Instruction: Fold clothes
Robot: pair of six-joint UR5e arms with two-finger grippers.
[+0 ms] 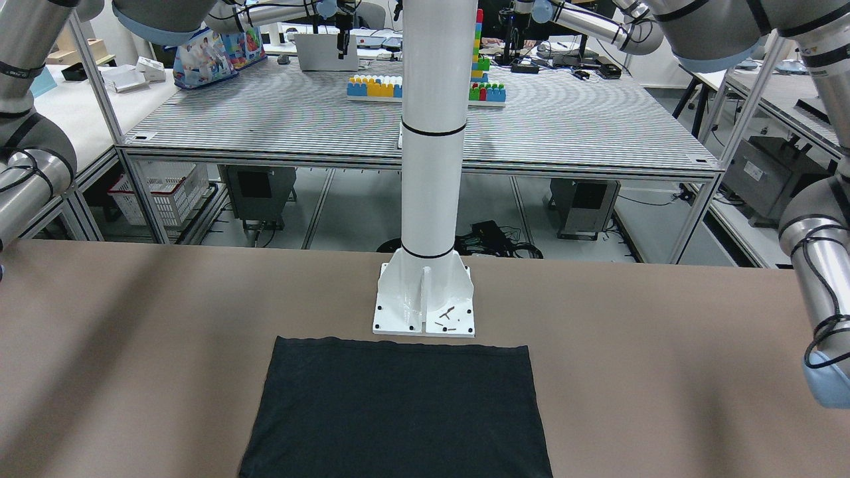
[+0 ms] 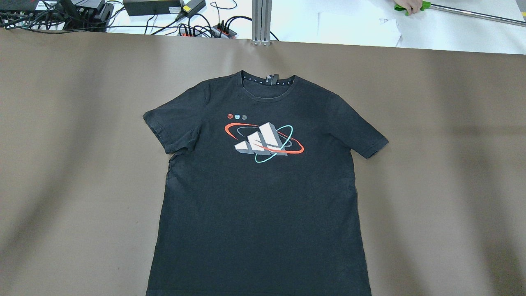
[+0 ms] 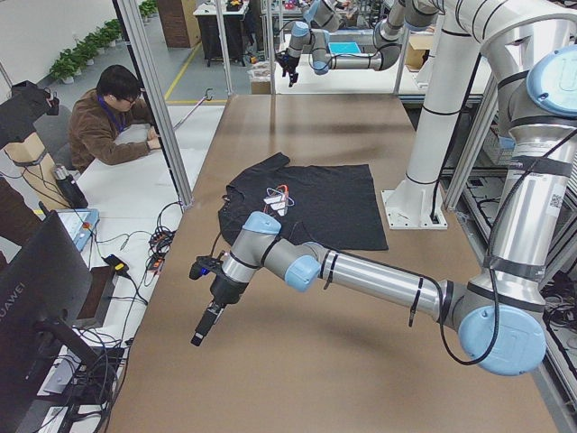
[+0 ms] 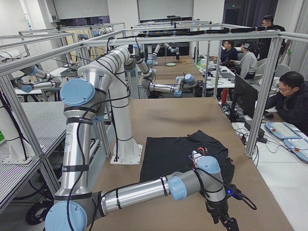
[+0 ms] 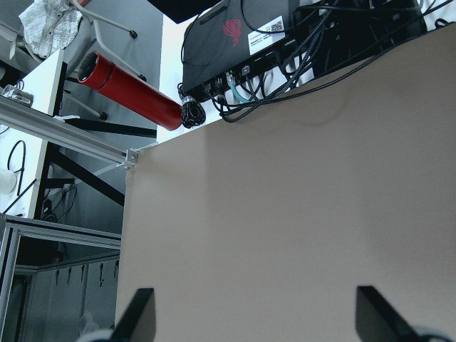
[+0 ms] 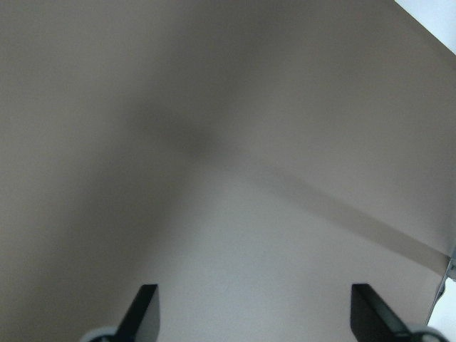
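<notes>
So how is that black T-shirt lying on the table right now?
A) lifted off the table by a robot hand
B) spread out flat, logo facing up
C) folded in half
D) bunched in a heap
B: the black T-shirt lies spread flat on the brown table, both sleeves out and its logo facing up, with nothing gripping it.

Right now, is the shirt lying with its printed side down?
No: in the overhead view the shirt lies flat on the table with its print facing up.
</notes>
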